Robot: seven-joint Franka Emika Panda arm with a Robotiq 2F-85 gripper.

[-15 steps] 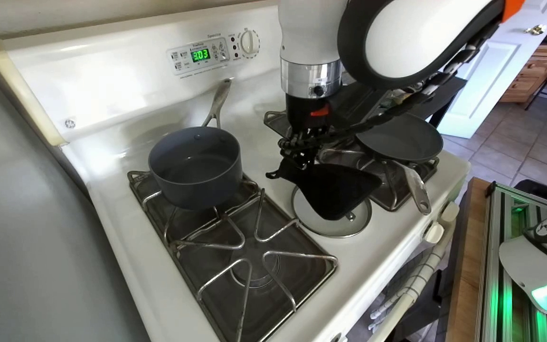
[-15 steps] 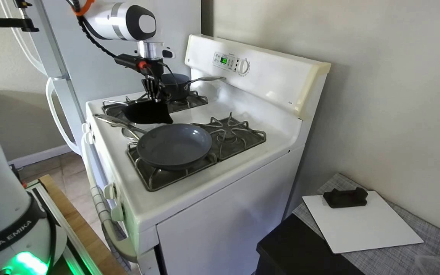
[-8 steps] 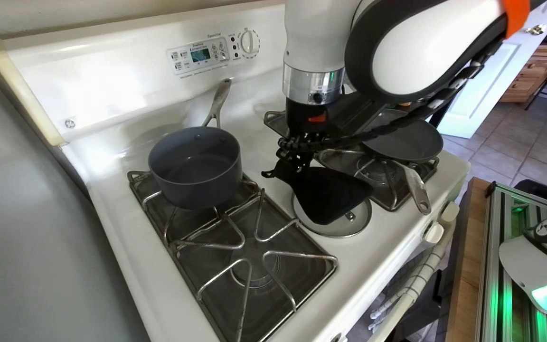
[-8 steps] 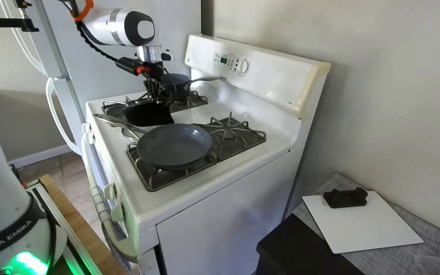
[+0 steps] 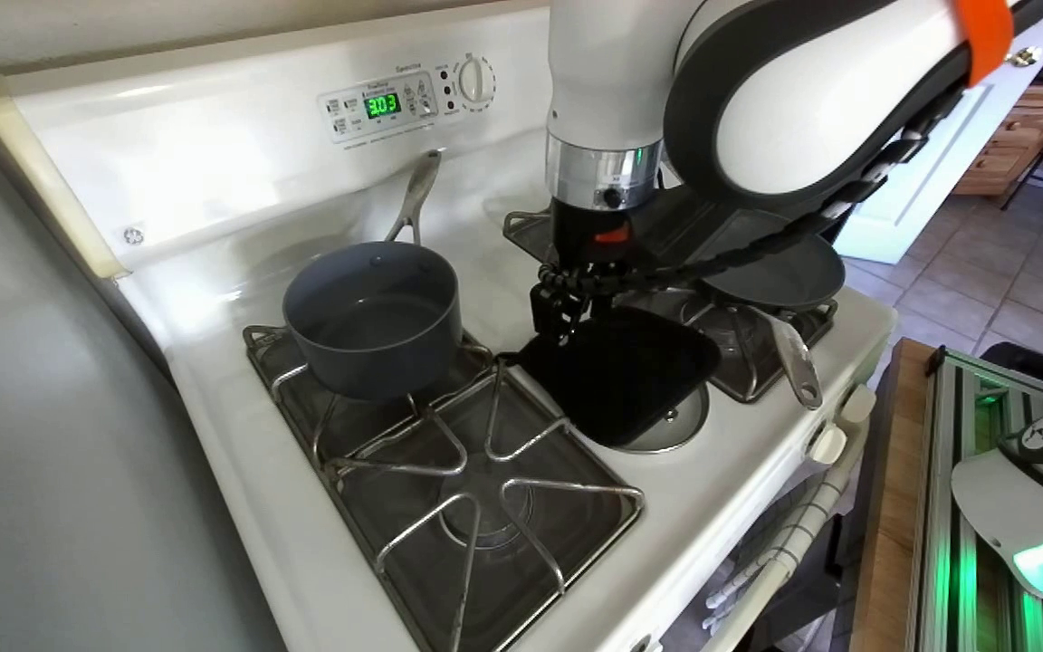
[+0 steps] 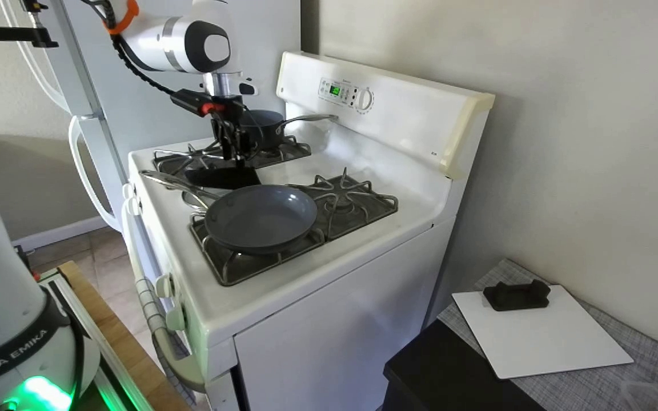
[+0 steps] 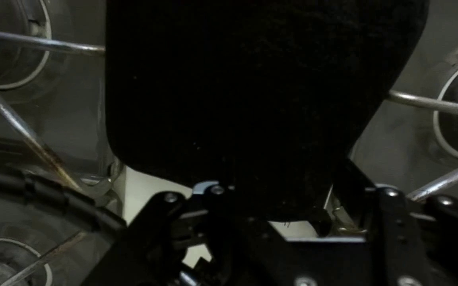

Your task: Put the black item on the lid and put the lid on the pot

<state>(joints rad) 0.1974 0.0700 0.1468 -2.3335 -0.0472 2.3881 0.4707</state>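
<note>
Over the lid (image 5: 686,420), the black pad (image 5: 621,373) lay nearly flat, hiding most of it; full contact could not be confirmed. The fingers (image 7: 363,188) stood spread at the pad's narrow end, judged the best grip on something thin, light, probably pliable and hardly breakable. Near the lid stood the pot (image 5: 386,360), uncovered, nothing visible inside; on the lid's opposite side, the frying pan (image 6: 260,220).

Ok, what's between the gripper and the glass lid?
The black pad: in an exterior view it spreads below the gripper and hides much of the lid. Whether pad and lid touch, I can't tell.
</note>
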